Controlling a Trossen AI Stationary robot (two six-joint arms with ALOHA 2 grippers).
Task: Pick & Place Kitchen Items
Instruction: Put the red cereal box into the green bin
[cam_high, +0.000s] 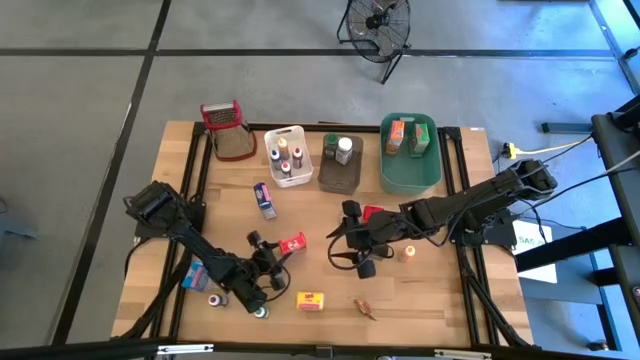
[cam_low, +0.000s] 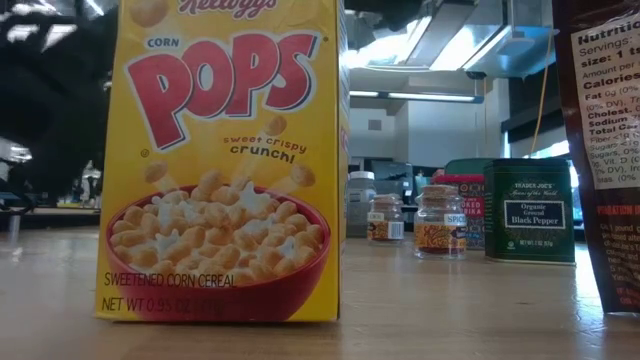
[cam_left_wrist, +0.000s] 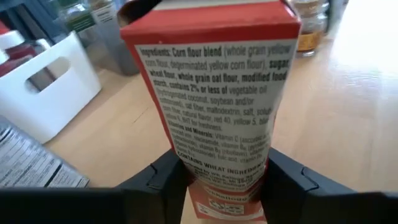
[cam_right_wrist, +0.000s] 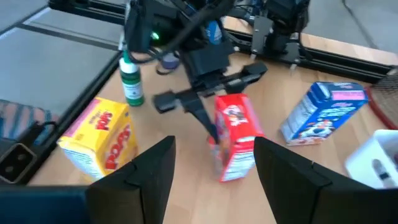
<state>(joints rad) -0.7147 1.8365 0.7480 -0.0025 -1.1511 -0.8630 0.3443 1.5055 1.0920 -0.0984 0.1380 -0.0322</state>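
A small red cereal box (cam_left_wrist: 217, 93) stands on the table left of centre, its ingredients panel facing my left wrist camera. It also shows in the high view as the red box (cam_high: 293, 243) and in the right wrist view (cam_right_wrist: 236, 134). My left gripper (cam_high: 282, 252) reaches it from the near left and is closed on it. My right gripper (cam_right_wrist: 211, 180) hangs open above the table's middle (cam_high: 346, 250), to the right of the box, with nothing between its fingers. A yellow Corn Pops box (cam_right_wrist: 102, 140) stands near the front edge. My left gripper pinches the red box between its two fingers (cam_left_wrist: 165, 183), one on each side of the ingredients panel, on the box's lower part (cam_left_wrist: 221, 186). The fingers come nearly level, slanting a little down, from the table's near left. The box stands on the table, slightly tilted.
At the back stand a red-topped mesh grater (cam_high: 228, 130), a white tub (cam_high: 288, 155) of small bottles, a brown tub (cam_high: 340, 163) and a green tub (cam_high: 410, 155). A blue box (cam_high: 265, 198), the yellow box (cam_high: 310, 299) and small bottles (cam_high: 215, 299) lie scattered nearer.
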